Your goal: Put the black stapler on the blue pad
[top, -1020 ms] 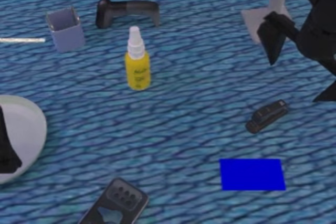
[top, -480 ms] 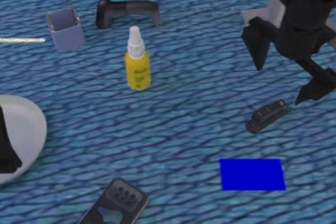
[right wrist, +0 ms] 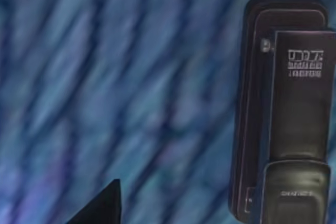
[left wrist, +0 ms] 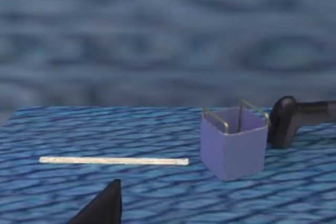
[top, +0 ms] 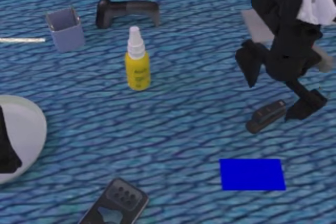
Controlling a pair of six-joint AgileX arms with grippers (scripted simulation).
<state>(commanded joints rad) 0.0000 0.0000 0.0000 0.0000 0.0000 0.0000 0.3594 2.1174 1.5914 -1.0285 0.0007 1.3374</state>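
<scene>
The left gripper sits parked at the table's left; its fingers are hidden. The black stapler lies right of centre, above the blue pad. It looks rigid, light and smooth; grip across its narrow sides. The right gripper hovers spread wide.

one stapler, one pad, one bottle.

A yellow bottle with a white nozzle stands upright on the table. Behind it lies a curved black handheld device. Left of the bottle sits a lavender square cup, and left of the cup a thin white strip. Well in front of the bottle, by the near edge, lies a flat dark device with round buttons.
</scene>
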